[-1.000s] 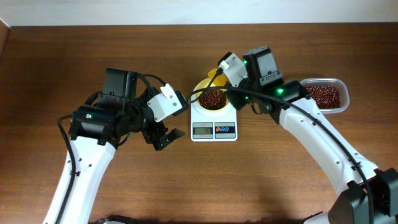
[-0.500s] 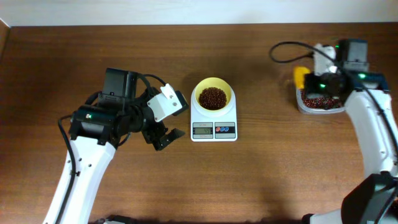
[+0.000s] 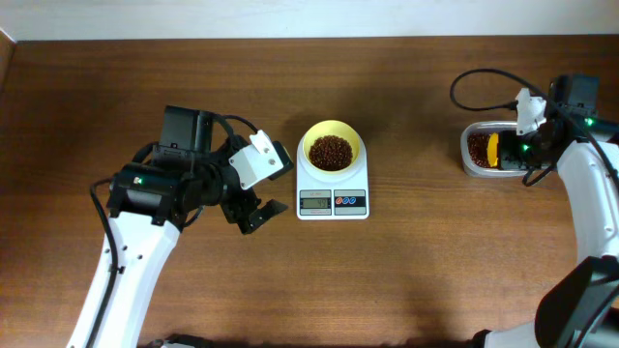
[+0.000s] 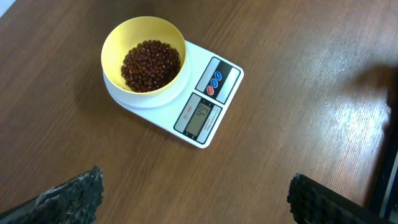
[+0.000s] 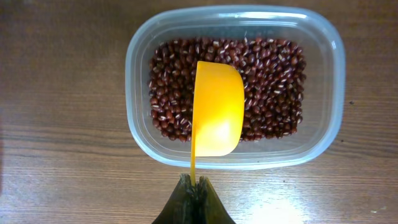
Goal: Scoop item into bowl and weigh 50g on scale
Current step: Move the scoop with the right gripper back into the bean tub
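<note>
Overhead faces straight down; left wrist slants at the scale (image 4: 208, 99) (overhead shares it); right wrist looks down, close above the tub (image 5: 132, 68).

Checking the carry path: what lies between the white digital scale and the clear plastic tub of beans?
Only bare brown wooden tabletop separates the white digital scale and clear plastic tub, overhead view.

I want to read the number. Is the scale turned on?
On. The display of the scale shows dark digits in the left wrist view.
</note>
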Controlling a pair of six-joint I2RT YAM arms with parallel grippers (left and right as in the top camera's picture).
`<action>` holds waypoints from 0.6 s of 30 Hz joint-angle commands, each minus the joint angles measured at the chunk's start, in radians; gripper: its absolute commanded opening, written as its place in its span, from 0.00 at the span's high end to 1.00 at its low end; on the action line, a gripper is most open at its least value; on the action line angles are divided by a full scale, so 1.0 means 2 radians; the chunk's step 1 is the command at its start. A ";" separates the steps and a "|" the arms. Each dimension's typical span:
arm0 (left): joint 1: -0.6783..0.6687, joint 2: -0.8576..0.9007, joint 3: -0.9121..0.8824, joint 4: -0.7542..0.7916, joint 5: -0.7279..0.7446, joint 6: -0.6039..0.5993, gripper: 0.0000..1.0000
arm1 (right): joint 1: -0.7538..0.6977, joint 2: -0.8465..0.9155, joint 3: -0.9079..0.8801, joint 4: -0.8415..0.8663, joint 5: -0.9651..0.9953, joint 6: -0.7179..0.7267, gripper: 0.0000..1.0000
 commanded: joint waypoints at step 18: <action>-0.001 0.001 -0.004 0.001 0.009 -0.006 0.01 | 0.018 0.009 -0.013 0.000 0.004 -0.045 0.96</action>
